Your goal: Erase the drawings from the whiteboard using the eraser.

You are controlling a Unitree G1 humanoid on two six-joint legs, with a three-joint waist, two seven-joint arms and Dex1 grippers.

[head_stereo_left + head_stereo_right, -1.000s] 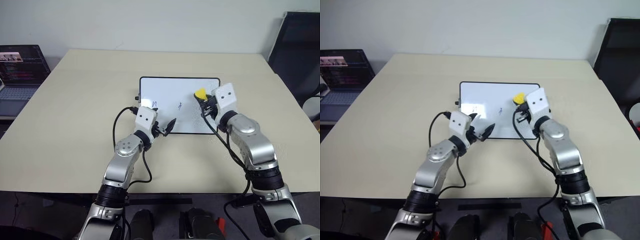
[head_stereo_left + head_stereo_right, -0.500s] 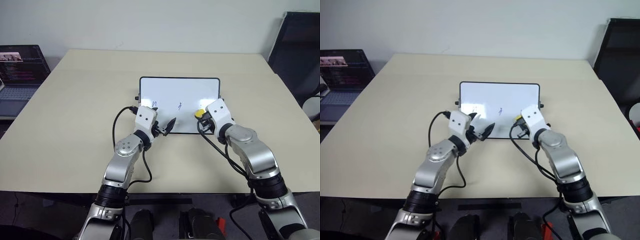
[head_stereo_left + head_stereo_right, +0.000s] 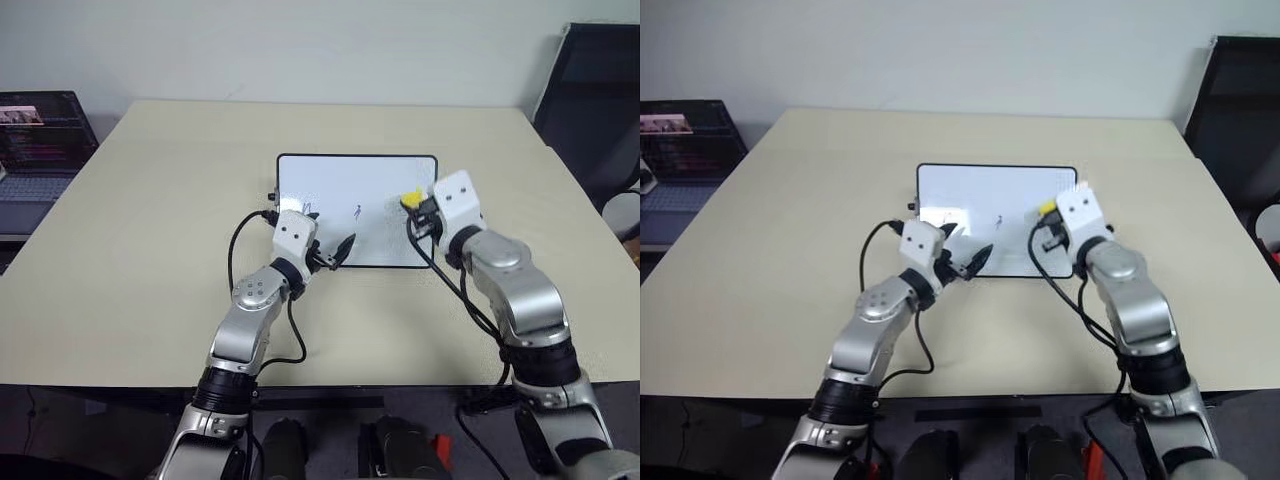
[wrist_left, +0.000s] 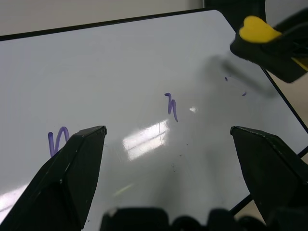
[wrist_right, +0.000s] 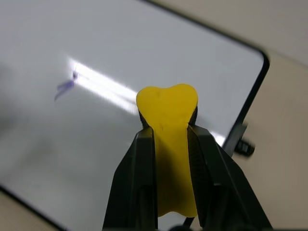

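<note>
Right claw (image 5: 168, 144) moved up-board, eraser (image 5: 168, 120) pinched between fingers.

- I'm at a wide beige table (image 3: 150, 230), its matte top running from the wall side down to the edge nearest me.
- The whiteboard (image 3: 340, 185) lies flat on it, about mid-table, long side across my view, thin black frame and rounded corners all around.
- Small black knobs stick out from the board's short sides; one sits on the tabletop by the left edge (image 3: 274, 195).
- On the board's glossy face I see purple marks: an "n"-like squiggle (image 4: 57, 142) and a short stroke (image 4: 171, 106), plus faint specks (image 4: 236, 86) further right.
</note>
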